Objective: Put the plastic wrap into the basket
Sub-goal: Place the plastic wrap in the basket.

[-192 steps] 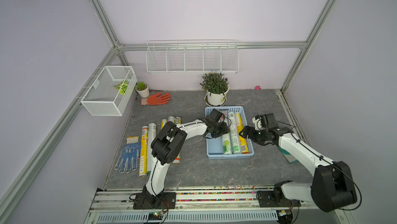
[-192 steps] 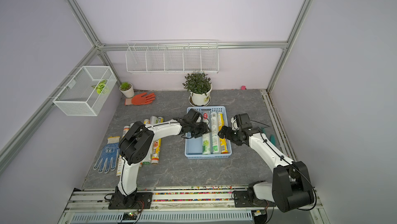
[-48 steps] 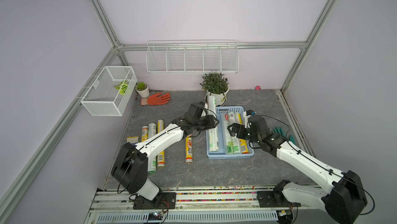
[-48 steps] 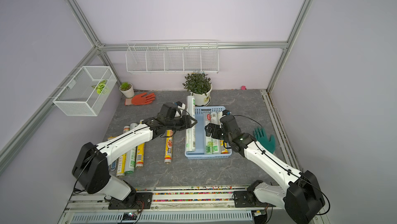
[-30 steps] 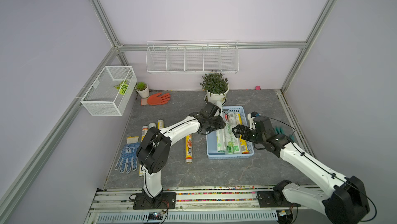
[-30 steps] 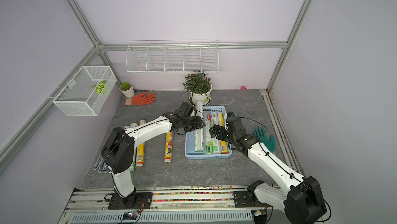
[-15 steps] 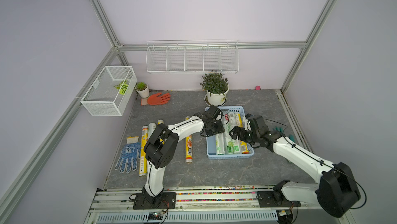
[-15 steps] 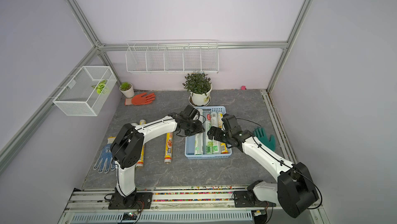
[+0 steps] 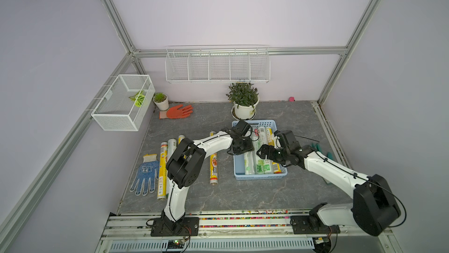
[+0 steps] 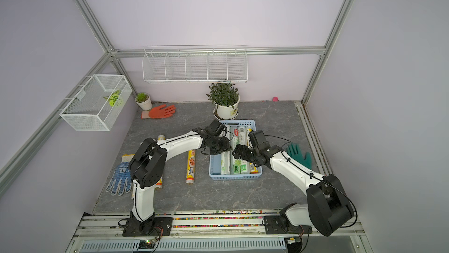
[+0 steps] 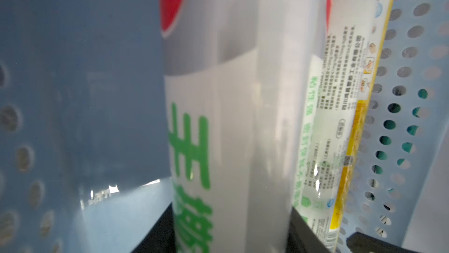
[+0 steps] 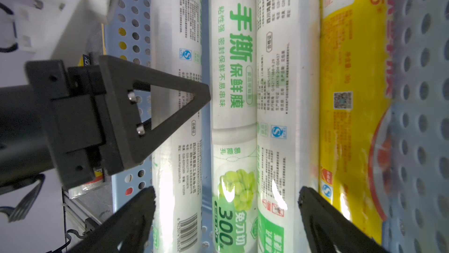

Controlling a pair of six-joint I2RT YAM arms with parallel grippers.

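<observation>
The light blue basket (image 9: 260, 177) (image 10: 235, 177) holds several plastic wrap rolls lying side by side. My left gripper (image 9: 243, 146) (image 11: 230, 234) is low over the basket's left side, opening around the leftmost white-green roll (image 9: 248, 164) (image 11: 230, 118) (image 12: 179, 45). Its black fingers are on both sides of that roll. My right gripper (image 9: 263, 152) (image 12: 226, 215) hovers open over the middle rolls (image 12: 233, 81), holding nothing. A yellow roll (image 12: 352, 118) lies along the basket's right wall. More rolls lie on the table: an orange one (image 9: 213, 164) and others (image 9: 163, 166) further left.
A blue-dotted glove (image 9: 145, 176), an orange glove (image 9: 177, 112) and a green glove (image 10: 297, 154) lie on the table. A potted plant (image 9: 244, 103) stands right behind the basket. A small pot (image 9: 160, 100), white mesh box (image 9: 124, 103) and wire rack (image 9: 217, 64) are at the back.
My left gripper has brought the white-green roll down into the basket's left side, where it now lies flat. The right gripper has shifted inward over the rolls, still open.
</observation>
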